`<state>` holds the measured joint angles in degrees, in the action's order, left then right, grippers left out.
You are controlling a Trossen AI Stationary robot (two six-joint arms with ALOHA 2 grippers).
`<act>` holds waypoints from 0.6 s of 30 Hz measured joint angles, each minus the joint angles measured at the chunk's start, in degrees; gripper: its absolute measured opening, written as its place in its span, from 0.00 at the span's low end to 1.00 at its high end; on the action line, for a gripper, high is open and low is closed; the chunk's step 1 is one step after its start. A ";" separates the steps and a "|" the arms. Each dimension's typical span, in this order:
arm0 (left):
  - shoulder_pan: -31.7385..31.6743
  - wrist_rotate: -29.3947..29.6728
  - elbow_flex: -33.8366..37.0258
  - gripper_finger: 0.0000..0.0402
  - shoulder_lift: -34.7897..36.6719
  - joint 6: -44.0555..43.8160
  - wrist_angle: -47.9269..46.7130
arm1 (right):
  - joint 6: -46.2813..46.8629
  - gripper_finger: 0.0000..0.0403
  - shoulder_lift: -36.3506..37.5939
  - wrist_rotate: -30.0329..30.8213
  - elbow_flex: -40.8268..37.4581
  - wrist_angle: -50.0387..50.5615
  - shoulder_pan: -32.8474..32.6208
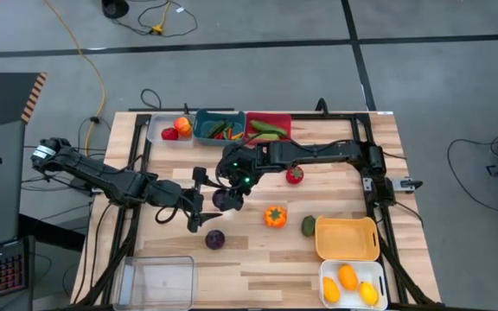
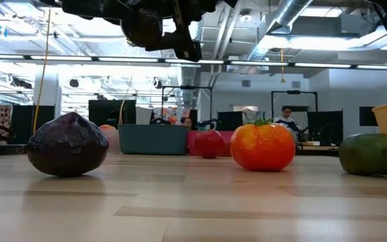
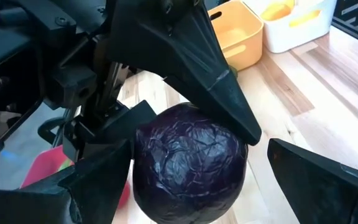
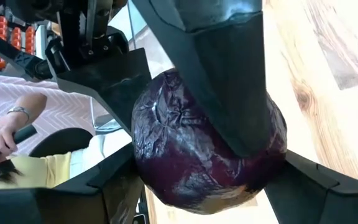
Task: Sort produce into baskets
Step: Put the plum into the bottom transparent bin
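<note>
low view: round purple cabbage (image 2: 68, 145), axis perhaps upright

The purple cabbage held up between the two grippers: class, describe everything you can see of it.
The purple cabbage is a round toy with dark, glossy purple skin, crinkled like folded leaves, with veins meeting at one spot. It looks wrapped in thin, crinkled film. It hangs above the table, near the middle, touching no wood. The right gripper clamps it between its fingers. The left gripper stands open around it, one finger clearly apart from its side.
</note>
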<state>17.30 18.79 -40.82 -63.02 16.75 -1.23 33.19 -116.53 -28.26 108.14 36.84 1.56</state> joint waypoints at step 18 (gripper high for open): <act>0.00 2.69 0.00 0.58 0.00 2.49 0.14 | 1.38 0.81 0.00 -0.14 0.00 0.04 -0.02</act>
<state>17.30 21.47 -40.82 -63.02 19.25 -1.09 34.57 -116.53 -28.40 108.14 36.88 1.54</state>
